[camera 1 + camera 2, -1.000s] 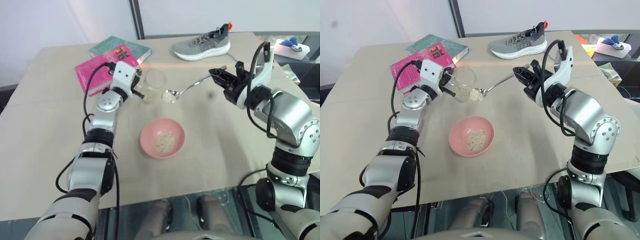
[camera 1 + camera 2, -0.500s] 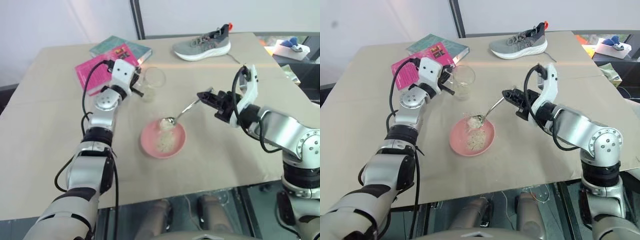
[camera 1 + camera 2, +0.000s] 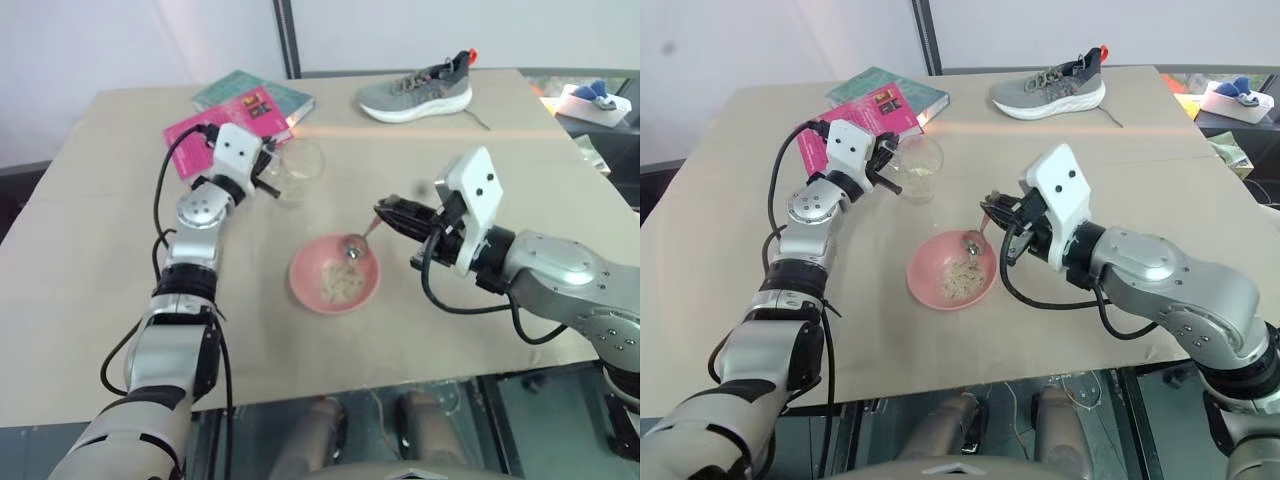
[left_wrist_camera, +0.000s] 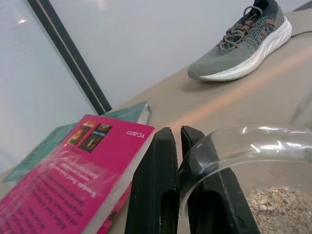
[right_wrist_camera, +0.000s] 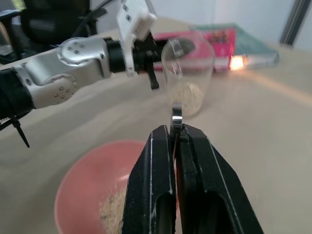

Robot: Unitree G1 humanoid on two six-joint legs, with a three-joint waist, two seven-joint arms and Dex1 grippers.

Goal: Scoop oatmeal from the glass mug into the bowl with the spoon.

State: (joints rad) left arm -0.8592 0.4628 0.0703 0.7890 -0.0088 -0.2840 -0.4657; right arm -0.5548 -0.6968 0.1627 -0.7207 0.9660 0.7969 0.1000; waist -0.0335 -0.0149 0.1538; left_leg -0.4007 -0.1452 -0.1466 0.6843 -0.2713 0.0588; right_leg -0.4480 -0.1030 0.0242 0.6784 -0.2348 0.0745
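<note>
Over the bowl (image 3: 335,276): I noted right gripper (image 3: 384,210) clenched on the spoon (image 3: 358,240); beyond the bowl, left gripper (image 3: 268,177) clamped on the glass mug (image 3: 300,170) handle.

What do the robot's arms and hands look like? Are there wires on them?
The arms are shiny silver-grey metal tubes with round joints and black bands. Each wrist carries a white boxy block, and black cables loop along both arms. The left hand and the right hand each have two flat black fingers.
</note>
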